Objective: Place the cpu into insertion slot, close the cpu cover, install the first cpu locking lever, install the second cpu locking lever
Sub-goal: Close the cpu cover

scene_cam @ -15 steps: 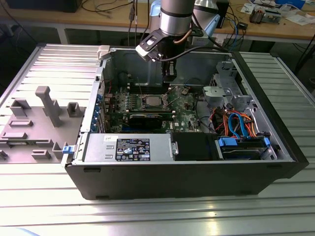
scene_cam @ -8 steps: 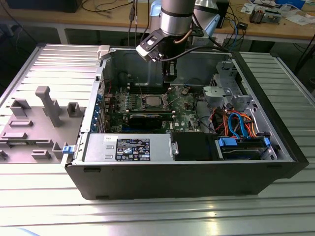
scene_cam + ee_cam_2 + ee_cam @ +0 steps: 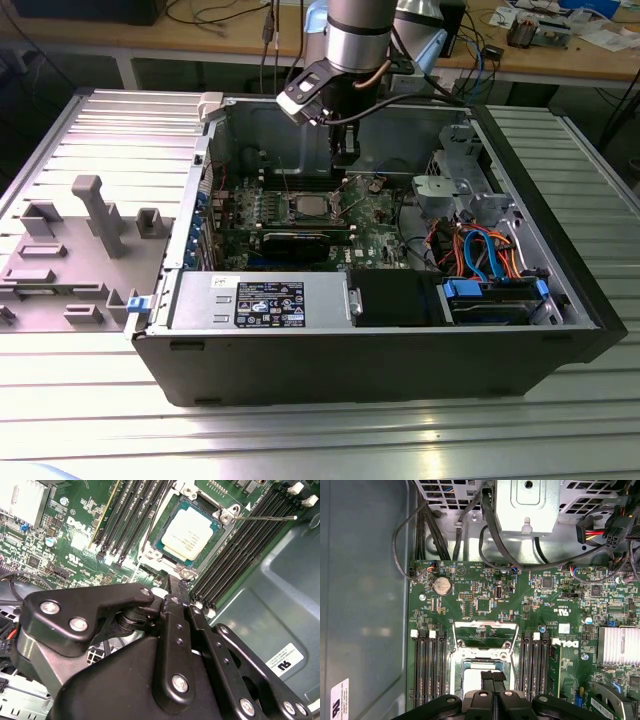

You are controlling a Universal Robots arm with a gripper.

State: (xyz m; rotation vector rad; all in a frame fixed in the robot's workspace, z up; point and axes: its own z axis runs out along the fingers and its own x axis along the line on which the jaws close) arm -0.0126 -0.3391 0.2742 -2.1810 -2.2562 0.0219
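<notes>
The cpu [image 3: 187, 532], a silver-topped square chip, lies flat in the insertion slot [image 3: 159, 539] on the green motherboard; in the exterior view the cpu [image 3: 308, 208] shows mid-board. The cpu cover [image 3: 482, 635], a thin silver frame with a square window, stands flipped open beyond the socket. A thin wire locking lever [image 3: 265, 517] sticks out sideways from one socket corner, unlatched. My gripper [image 3: 493, 679] hangs just above the socket's edge, fingers shut together with nothing between them; its black fingertips hide part of the cpu [image 3: 470, 680] in the first wrist view.
Black memory slots [image 3: 240, 545] flank the socket on both sides. A finned heatsink [image 3: 619, 647] and a coin cell [image 3: 441, 585] sit on the board. The case wall [image 3: 270, 125], drive cage [image 3: 455, 165] and cable bundle [image 3: 480, 250] hem in the arm.
</notes>
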